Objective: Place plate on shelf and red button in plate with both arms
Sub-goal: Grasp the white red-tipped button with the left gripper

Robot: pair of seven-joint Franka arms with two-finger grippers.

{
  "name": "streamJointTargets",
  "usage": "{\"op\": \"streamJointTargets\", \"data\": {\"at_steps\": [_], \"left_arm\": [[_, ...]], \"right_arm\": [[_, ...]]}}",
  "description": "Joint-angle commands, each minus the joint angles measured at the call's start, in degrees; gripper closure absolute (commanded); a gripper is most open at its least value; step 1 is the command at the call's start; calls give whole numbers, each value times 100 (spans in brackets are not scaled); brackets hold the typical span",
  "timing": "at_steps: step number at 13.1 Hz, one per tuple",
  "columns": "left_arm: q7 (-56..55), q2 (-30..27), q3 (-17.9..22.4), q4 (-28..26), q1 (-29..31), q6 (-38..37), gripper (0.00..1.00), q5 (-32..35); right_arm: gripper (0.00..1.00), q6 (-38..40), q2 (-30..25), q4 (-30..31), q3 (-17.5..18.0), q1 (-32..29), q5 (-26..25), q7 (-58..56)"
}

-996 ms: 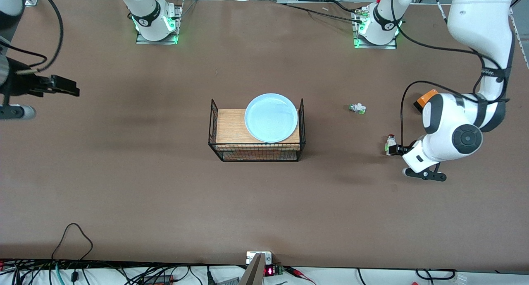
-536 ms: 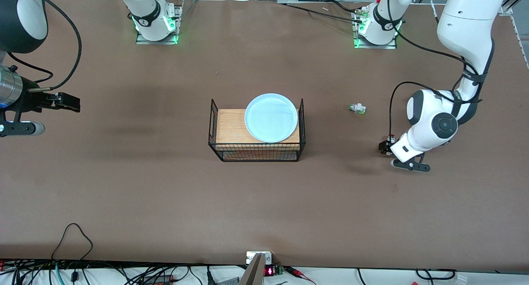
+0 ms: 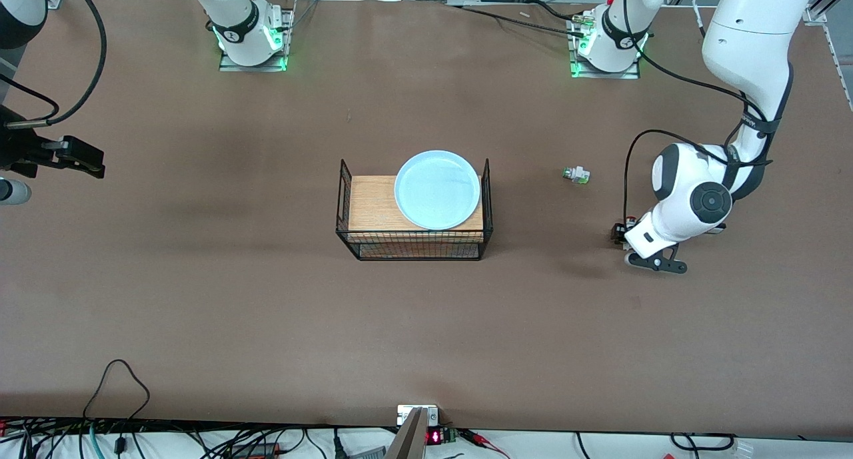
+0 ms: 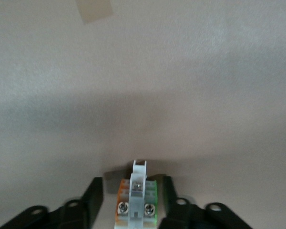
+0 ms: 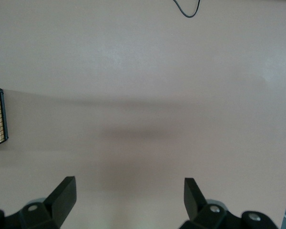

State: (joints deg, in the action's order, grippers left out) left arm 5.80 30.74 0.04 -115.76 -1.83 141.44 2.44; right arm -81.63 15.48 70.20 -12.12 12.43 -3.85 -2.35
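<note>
The left claw [image 3: 620, 233] is sitting low at the tabletop [image 3: 426, 326], toward the left arm's end, and in the left wrist view its two black fingers [image 4: 92, 195] are standing on either side of the red button [image 4: 137, 200], nearly against its sides; whether they are actually pressing it cannot be told. That view is showing the part's whitish spine, two screws, and green and orange flanks between the fingers, while in the front view the wrist is hiding almost all of it, leaving only a speck at the claw.

Near this claw and farther from the front camera, a small green-capped part [image 3: 576, 174] is lying on the tabletop, well apart from the fingers.

Toward the middle of the tabletop, well apart from both claws, the plate [image 3: 437, 190] is resting on top of the wire basket [image 3: 414, 246], over the basket's wooden panel [image 3: 372, 202].

The right claw [image 3: 83, 158] is hanging over bare tabletop at the right arm's end, its fingers [image 5: 64, 196] spread wide and holding nothing, the arm waiting.
</note>
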Motion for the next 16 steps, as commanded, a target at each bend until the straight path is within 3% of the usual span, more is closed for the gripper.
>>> {"op": "streamJointTargets", "data": {"at_steps": [1, 3, 6, 8, 11, 14, 16], "left_arm": [[141, -68, -21, 27, 51, -169, 84, -69], [141, -94, -21, 175, 51, -466, 90, -60], [123, -208, -56, 920, -10, -1431, 90, -60], [88, -226, -275, 1745, -19, -2510, 90, -69], [-43, -217, -714, 3073, -46, -4023, 91, -77], [-752, -226, -1251, 3848, -54, -4904, 91, -926], [-1263, -217, -1505, 4086, -282, -5038, 91, -1307]], "right_arm": [[0, 112, 42, -112, 17, -4, -72, -46], [0, 16, -106, 150, 8, -57, -55, 6], [0, -1157, -1281, 1964, 78, -285, -28, 7], [0, -1714, -1827, 2741, 174, -460, -11, 15], [0, -1611, -2032, 2929, 1200, -1259, 7, 50], [0, -1549, -2041, 2911, 1370, -1340, 7, 454], [0, -1532, -2023, 2885, 1370, -1349, 7, 455]]}}
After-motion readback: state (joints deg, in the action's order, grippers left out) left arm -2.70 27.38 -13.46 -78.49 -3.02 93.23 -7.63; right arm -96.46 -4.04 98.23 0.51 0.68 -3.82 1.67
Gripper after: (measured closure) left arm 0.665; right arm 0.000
